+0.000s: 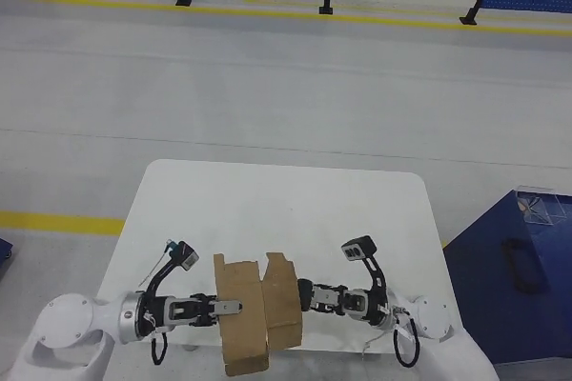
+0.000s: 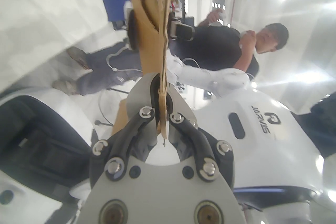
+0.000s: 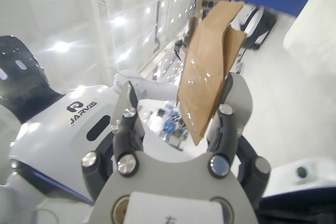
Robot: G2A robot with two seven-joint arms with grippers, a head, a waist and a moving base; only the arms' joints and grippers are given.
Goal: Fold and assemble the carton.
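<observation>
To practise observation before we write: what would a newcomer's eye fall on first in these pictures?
The flattened brown carton stands out, between the two arms at the near edge of the white table. The left gripper has its fingers shut on one edge of it, while the right gripper has its fingers open around the opposite edge.

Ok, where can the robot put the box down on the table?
The whole far part of the table, from the carton out to the far edge, is bare. It's crowded at the near edge: the left gripper pinches the carton there and the right gripper is open at its other side.
</observation>
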